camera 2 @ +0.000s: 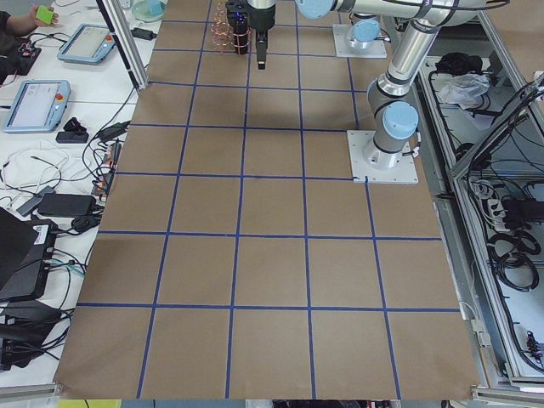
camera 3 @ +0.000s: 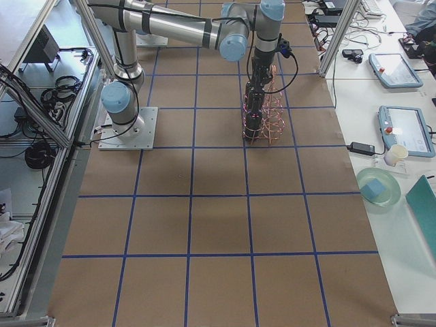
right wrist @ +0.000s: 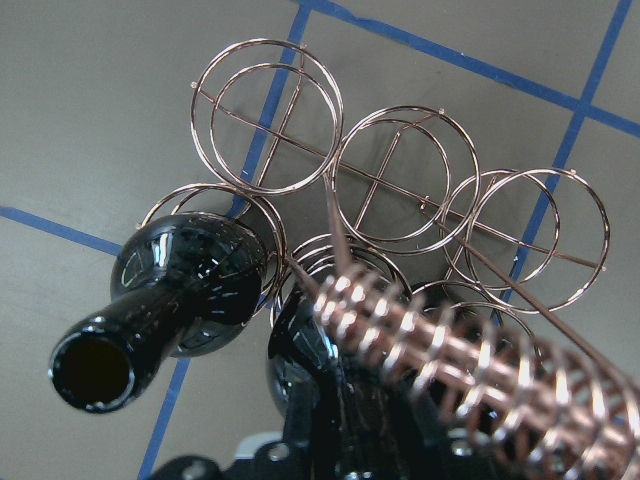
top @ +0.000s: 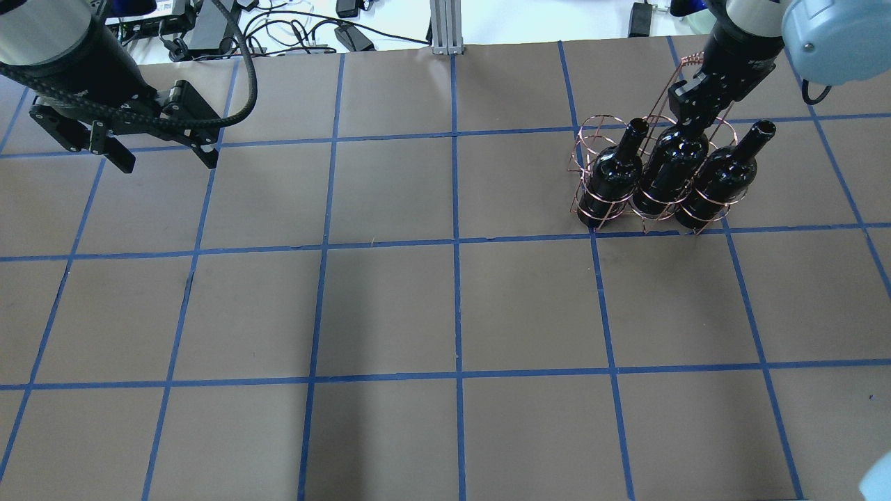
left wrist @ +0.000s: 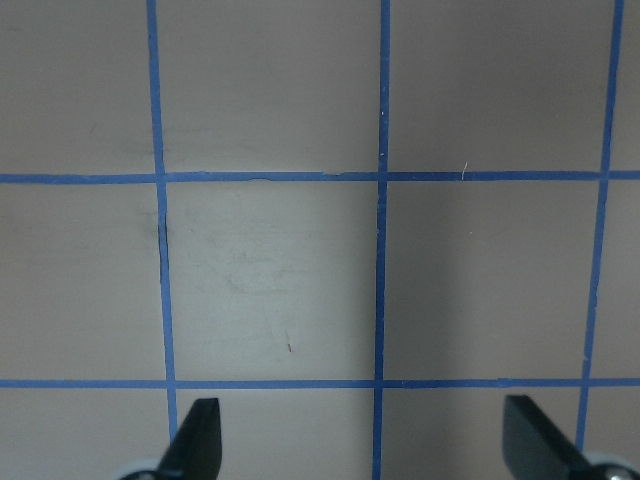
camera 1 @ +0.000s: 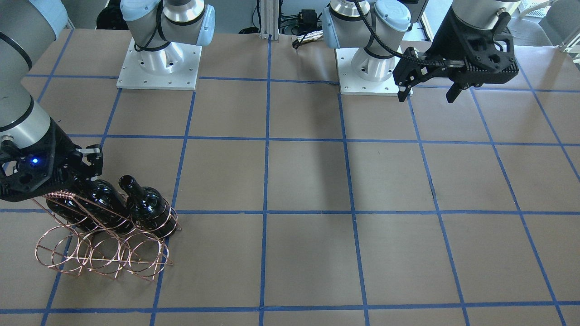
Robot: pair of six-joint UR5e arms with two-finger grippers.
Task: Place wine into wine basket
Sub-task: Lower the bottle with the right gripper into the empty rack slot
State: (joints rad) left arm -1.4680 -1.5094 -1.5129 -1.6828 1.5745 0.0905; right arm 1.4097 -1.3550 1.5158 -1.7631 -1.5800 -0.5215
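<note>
The copper wire wine basket stands at the table's far right, with a twisted handle. Three black wine bottles stand upright in its row of rings nearest the robot: one on the left, one in the middle and one on the right. My right gripper is shut on the neck of the middle bottle, right beside the handle. The far row of rings is empty. My left gripper is open and empty, hanging above the table's far left.
Brown paper with a blue tape grid covers the table. The two arm bases stand at the robot's edge. Cables and devices lie past the far edge.
</note>
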